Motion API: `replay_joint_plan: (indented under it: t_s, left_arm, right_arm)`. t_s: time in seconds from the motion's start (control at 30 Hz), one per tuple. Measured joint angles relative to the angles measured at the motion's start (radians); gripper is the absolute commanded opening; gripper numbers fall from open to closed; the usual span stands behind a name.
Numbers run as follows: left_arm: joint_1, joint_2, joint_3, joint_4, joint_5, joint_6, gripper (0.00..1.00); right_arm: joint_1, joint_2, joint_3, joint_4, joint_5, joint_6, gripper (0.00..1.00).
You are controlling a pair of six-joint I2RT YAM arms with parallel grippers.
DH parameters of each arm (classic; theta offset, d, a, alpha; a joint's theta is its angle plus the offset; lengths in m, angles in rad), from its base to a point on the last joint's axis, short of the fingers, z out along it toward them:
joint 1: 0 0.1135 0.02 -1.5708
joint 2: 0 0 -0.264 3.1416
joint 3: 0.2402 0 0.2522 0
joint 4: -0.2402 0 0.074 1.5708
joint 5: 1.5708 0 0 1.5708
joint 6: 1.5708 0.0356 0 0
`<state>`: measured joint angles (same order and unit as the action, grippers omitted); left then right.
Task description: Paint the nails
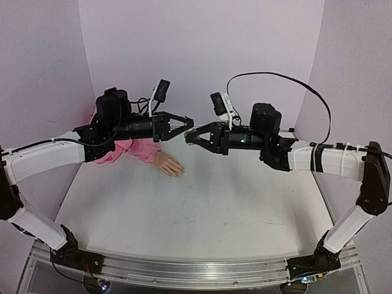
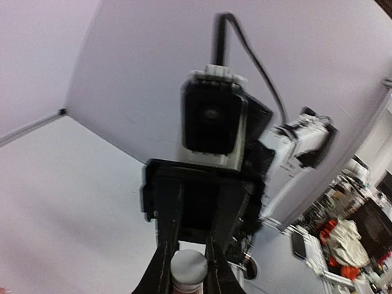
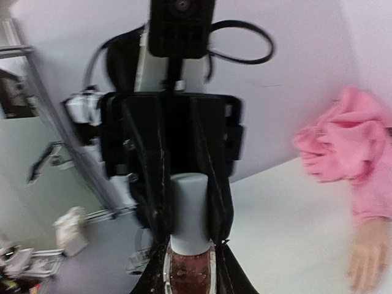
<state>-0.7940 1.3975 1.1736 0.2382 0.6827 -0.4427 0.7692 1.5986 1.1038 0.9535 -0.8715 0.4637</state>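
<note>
The mannequin hand (image 1: 169, 164) lies flat on the white table, its pink sleeve (image 1: 138, 149) running back to the left. Its nails (image 1: 181, 174) are too small to make out. Above and to the right of it, both grippers meet in mid-air. My right gripper (image 3: 191, 269) is shut on the glass body of the polish bottle (image 3: 191, 277). My left gripper (image 2: 187, 269) is shut on the bottle's white cap (image 3: 190, 208), which also shows in the left wrist view as the cap (image 2: 188, 263). In the top view the left gripper (image 1: 188, 125) and the right gripper (image 1: 188, 138) hide the bottle.
The white table (image 1: 202, 208) is closed in by pale walls (image 1: 202, 49) at the back and sides. The mannequin hand (image 3: 367, 260) and sleeve (image 3: 343, 147) appear at the right of the right wrist view. A black cable (image 1: 306, 92) loops over the right arm.
</note>
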Motion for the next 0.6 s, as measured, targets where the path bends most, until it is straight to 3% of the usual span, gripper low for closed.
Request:
replay_joint_plan:
  t_s: [0.13, 0.2, 0.27, 0.33, 0.47, 0.5, 0.6]
  left_arm:
    - [0.001, 0.000, -0.001, -0.130, -0.299, -0.042, 0.00]
    - [-0.013, 0.002, 0.018, -0.237, -0.429, -0.081, 0.00]
    - [-0.027, 0.012, 0.038, -0.310, -0.511, -0.110, 0.00]
    - [-0.033, 0.024, 0.045, -0.349, -0.562, -0.138, 0.00]
    - [-0.037, 0.031, 0.050, -0.381, -0.591, -0.166, 0.04]
    - [-0.037, 0.031, 0.053, -0.385, -0.593, -0.166, 0.13]
    - [-0.036, 0.031, 0.057, -0.396, -0.594, -0.157, 0.53]
  right_arm:
    - [0.116, -0.014, 0.032, -0.232, 0.599, -0.209, 0.00]
    - [0.220, 0.018, 0.055, -0.279, 0.950, -0.309, 0.00]
    - [0.280, 0.067, 0.077, -0.282, 1.162, -0.381, 0.00]
    - [0.299, 0.104, 0.093, -0.281, 1.241, -0.422, 0.00]
    - [0.297, 0.119, 0.094, -0.277, 1.224, -0.454, 0.00]
    - [0.294, 0.119, 0.094, -0.275, 1.212, -0.457, 0.00]
    - [0.273, 0.119, 0.094, -0.272, 1.141, -0.460, 0.00]
